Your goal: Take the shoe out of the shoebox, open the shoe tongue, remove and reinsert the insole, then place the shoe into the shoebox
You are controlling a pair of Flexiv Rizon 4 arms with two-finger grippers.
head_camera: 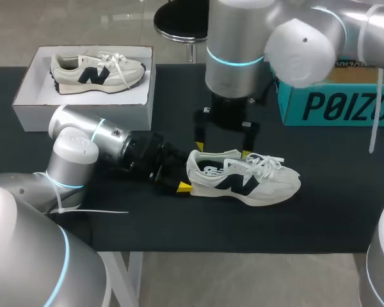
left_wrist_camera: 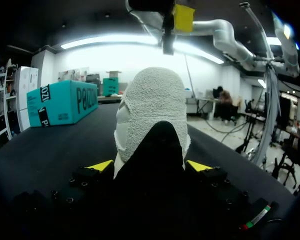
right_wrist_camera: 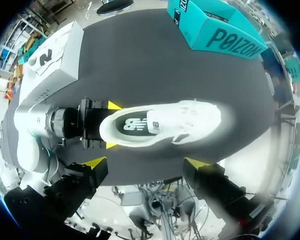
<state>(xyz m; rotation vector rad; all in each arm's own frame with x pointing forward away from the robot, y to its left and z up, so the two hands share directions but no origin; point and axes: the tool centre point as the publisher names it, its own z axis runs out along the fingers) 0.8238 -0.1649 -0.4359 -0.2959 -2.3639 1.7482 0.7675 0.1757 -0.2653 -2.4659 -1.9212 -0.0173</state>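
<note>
Left hand [left_wrist_camera: 150, 166] clamps the heel of the shoe [head_camera: 243, 180] (right hand [head_camera: 222, 151] hovers above, spread wide).

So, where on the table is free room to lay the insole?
Bare table lies between the shoe and the near edge, and between its toe and the teal box. Crowded at the heel: the left gripper holds it, the right gripper hangs open above.

A robotics lab; a grey left arm [head_camera: 83, 144] and right arm [head_camera: 240, 38] hang over a black counter [head_camera: 179, 224]. White shoebox [head_camera: 25, 102] at upper left; teal box [head_camera: 333, 105] at upper right.
</note>
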